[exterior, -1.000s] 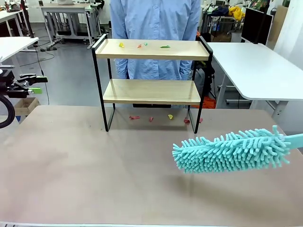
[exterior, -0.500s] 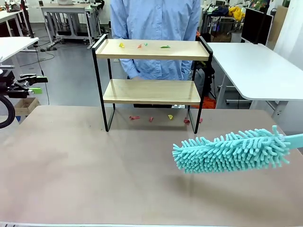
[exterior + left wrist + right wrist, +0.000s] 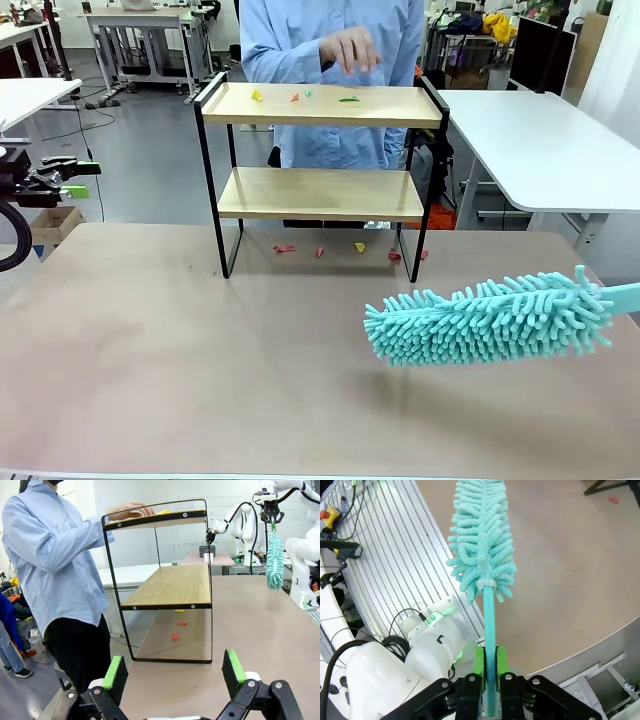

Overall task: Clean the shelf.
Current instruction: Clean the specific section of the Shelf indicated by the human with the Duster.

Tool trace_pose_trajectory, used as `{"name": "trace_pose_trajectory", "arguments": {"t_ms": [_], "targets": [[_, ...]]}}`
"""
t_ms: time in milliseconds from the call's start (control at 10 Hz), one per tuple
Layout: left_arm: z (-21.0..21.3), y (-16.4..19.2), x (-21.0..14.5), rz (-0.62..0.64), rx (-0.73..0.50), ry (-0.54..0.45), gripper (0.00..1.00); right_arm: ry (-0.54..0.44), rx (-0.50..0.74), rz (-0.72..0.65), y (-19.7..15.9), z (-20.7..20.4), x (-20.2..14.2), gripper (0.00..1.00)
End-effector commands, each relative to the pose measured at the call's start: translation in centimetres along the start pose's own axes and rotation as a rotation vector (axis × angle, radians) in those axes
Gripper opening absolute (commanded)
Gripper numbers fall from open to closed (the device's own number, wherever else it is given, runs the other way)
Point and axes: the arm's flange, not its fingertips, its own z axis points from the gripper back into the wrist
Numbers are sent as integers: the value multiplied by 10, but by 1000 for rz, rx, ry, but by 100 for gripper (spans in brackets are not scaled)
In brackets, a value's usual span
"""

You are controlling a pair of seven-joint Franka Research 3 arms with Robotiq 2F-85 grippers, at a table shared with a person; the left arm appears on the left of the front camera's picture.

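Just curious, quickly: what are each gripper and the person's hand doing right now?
Left gripper: open, empty.
Right gripper: closed on the duster handle.
Person's hand: above the shelf; whether it holds anything cannot be told.

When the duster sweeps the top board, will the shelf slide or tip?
Its thin frame and two slim boards suggest the shelf is light, so it may slide on the table. A high push could rock it on its narrow legs. The duster has soft fronds that should bend, keeping force small.
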Motion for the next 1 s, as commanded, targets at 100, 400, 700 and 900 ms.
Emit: {"name": "trace_pose_trajectory", "arguments": {"t_ms": [100,400,700,900], "targets": [[-1,-1,3,-10,-1,0,100,-15,1,-15,1,1,4,12],[-1,-1,3,-10,-1,0,100,-15,1,-15,1,1,4,12],[-1,-1,3,-10,-1,0,100,-15,1,-15,1,1,4,12],[-1,-1,3,-10,-1,0,100,-15,1,-15,1,1,4,12]]}}
